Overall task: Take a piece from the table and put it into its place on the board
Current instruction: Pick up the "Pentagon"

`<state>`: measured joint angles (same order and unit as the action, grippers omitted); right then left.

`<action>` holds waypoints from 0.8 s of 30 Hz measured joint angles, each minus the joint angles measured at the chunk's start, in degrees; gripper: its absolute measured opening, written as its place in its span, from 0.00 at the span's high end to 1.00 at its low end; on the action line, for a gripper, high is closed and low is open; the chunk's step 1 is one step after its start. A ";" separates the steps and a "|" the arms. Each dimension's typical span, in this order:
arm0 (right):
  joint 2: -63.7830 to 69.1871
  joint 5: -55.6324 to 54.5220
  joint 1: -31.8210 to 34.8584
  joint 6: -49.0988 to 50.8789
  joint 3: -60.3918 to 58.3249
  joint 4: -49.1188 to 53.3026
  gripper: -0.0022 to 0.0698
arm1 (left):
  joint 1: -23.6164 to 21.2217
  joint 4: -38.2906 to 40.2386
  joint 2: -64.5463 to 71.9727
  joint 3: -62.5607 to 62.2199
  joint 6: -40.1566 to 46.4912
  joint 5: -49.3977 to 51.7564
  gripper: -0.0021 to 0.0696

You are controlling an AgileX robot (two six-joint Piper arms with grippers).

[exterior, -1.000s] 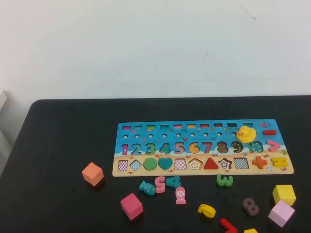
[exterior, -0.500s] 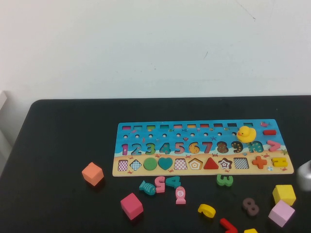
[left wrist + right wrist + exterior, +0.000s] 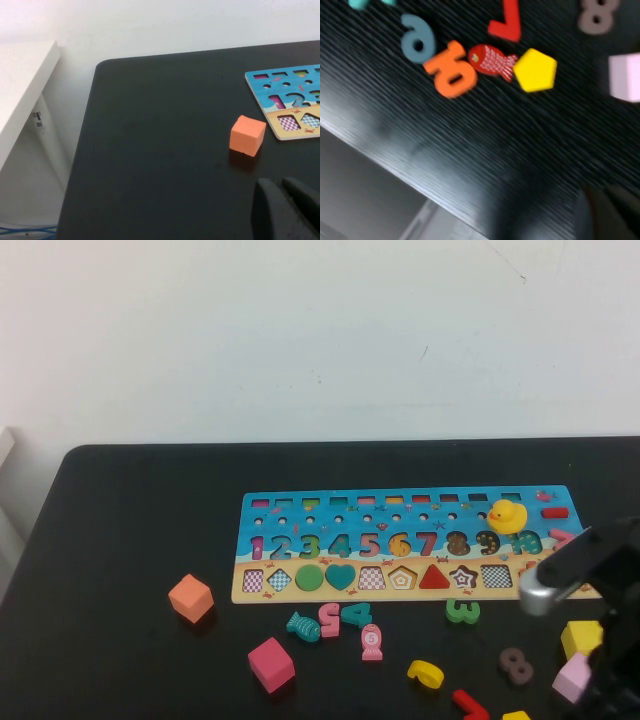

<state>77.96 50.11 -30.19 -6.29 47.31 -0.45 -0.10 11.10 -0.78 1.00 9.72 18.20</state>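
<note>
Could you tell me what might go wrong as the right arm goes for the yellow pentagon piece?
The yellow pentagon touches a red fish, so a grasp could drag the fish along. It lies well in from the table edge and is unlikely to be knocked off. The right end effector is above the table's near right corner, crowded with loose pieces; the left end effector hovers near the orange cube.

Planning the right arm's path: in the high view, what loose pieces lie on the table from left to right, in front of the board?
Orange cube → magenta cube → teal fish → pink fish → yellow numeral → green 3 → brown 8 → right gripper's arm. Left gripper sits parked near the orange cube.
</note>
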 joint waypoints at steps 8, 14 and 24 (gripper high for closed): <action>6.50 -7.46 0.00 0.00 0.13 -9.01 0.38 | 0.00 0.00 0.00 0.00 0.00 0.00 0.97; 12.82 -11.37 0.00 3.77 0.41 -11.08 0.27 | 0.00 0.00 0.00 0.00 0.00 0.00 0.97; 23.38 -14.68 0.00 5.63 0.45 -11.08 0.27 | 0.00 0.00 0.00 0.00 0.00 0.00 0.97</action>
<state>101.34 35.43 -30.19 -0.66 47.76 -11.52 -0.10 11.10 -0.78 1.00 9.72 18.20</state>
